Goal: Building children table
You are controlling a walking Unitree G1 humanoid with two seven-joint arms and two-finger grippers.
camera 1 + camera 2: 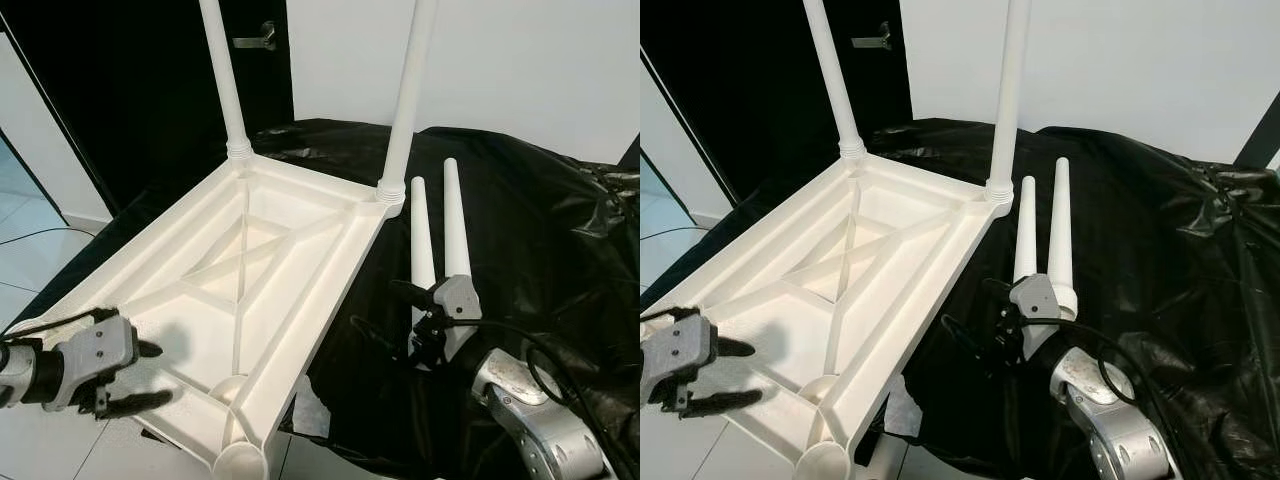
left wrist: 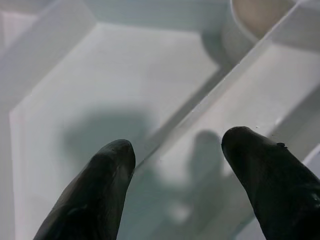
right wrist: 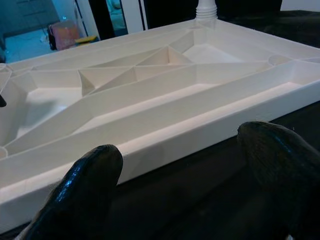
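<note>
A glossy, crinkled black plastic sheet [image 1: 540, 210] covers the surface. On it lies the upside-down white plastic tabletop [image 1: 250, 300], a rectangular tray shape with moulded diagonal ribs, its near corner hanging past the sheet's edge. Two tapered round legs [image 1: 410, 90] stand upright in the far corner sockets. Two loose legs [image 1: 455, 230], smooth white cones, lie side by side just beside the tabletop. The right gripper [image 1: 415, 320] sits at their thick ends, fingers apart; whether it touches them is unclear. The left gripper [image 1: 140, 375] hovers over the tabletop's near end, fingers spread, holding nothing.
</note>
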